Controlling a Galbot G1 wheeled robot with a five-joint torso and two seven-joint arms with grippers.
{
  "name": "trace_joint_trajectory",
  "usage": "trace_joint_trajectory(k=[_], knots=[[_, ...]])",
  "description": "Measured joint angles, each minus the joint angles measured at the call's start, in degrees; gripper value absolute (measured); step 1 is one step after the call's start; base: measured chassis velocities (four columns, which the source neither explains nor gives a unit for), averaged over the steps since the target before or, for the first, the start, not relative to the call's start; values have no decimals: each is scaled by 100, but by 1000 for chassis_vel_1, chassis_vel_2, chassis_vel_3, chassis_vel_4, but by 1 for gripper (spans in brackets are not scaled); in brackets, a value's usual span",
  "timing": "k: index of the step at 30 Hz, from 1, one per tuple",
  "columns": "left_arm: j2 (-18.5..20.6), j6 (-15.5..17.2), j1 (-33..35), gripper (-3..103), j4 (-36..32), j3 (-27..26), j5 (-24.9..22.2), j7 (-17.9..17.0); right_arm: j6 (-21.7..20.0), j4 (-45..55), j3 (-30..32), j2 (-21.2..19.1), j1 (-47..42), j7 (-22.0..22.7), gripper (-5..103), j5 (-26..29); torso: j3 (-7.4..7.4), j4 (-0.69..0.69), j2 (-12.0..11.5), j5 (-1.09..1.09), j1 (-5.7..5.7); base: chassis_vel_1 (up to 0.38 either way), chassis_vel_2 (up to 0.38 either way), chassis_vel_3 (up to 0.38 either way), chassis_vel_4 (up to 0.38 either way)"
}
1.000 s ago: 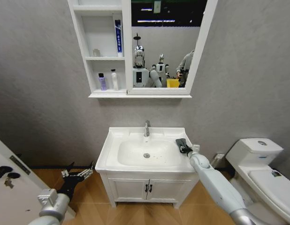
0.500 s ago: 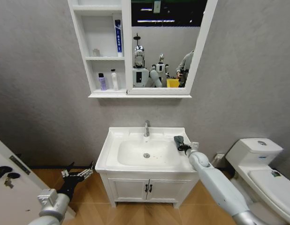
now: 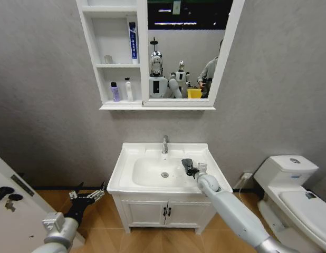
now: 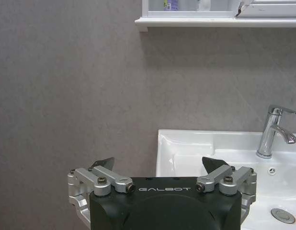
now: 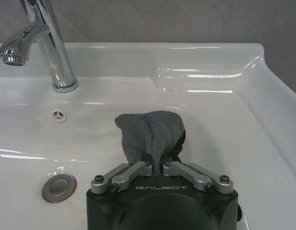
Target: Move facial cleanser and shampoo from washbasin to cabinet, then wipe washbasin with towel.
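Note:
The white washbasin (image 3: 126, 182) with its chrome tap (image 3: 165, 144) and centre drain (image 5: 58, 187) stands below the white cabinet (image 3: 116, 107). My right gripper (image 3: 188, 168) is shut on the dark grey towel (image 5: 151, 134) and holds it over the right side of the bowl, against the ceramic. On the cabinet's lower shelf stand a purple bottle (image 3: 115, 91) and a white bottle (image 3: 128, 89). A blue tube (image 3: 133, 42) stands on the shelf above. My left gripper (image 4: 157, 167) is open and hangs low at the left of the washbasin, holding nothing.
A white toilet (image 3: 292, 184) stands at the right. The low vanity (image 3: 165, 212) with black handles carries the washbasin. A white door edge (image 3: 12, 200) is at the lower left. The mirror (image 3: 187, 47) reflects robots and a person.
My right gripper has carried the towel leftward from the washbasin's right rim into the bowl, toward the drain. The left arm has stayed where it was.

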Motion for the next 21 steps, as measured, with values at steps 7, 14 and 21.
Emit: trace_joint_trajectory(k=[7, 14, 21], knots=[[0, 0, 0, 100, 0, 0, 0, 0, -62, 84, -153, -310, 17, 120, 4, 96, 0, -1, 0, 0, 0, 0, 0, 0, 0], [0, 0, 0, 100, 0, 0, 0, 0, -120, -117, -188, -288, 43, 270, 4, 321, 0, -1, 0, 0, -1, 0, 0, 0, 0], [0, 1, 0, 100, 0, 0, 0, 0, -123, -478, -267, -38, 206, 489, 4, 433, 0, 0, 0, 0, 0, 0, 0, 0, 0]])
